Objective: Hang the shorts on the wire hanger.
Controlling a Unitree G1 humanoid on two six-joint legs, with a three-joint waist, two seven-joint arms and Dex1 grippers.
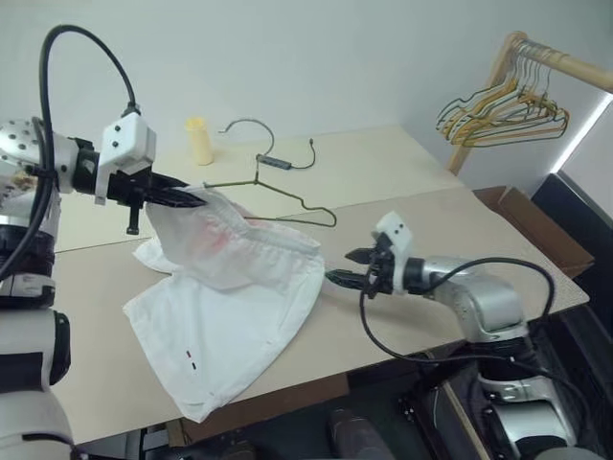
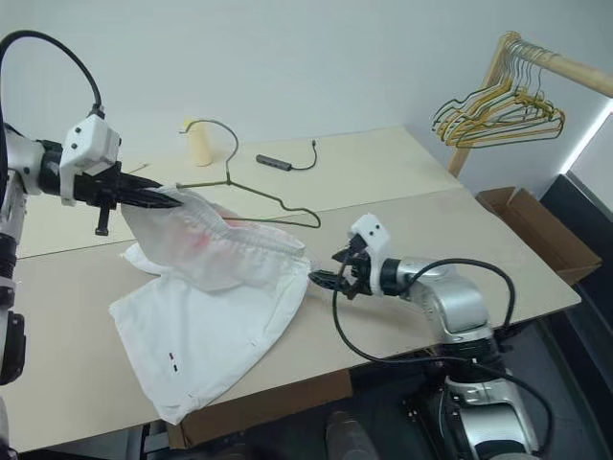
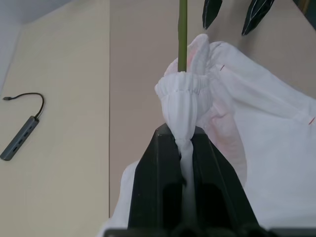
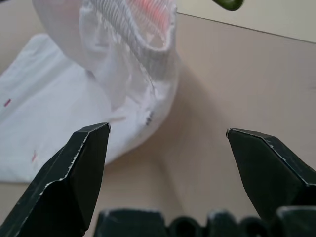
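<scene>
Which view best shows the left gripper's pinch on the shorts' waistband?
Left wrist view: the left gripper is shut on the shorts, bunched beside the wire hanger. Eye views show it side-on; the right wrist view shows fabric.

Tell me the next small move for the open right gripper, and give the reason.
Probably bring the right gripper to the free end of the waistband and close on it. The left gripper pinches the shorts at the waistband with the wire hanger against it, while the right stands open beside the cloth, holding nothing.
</scene>
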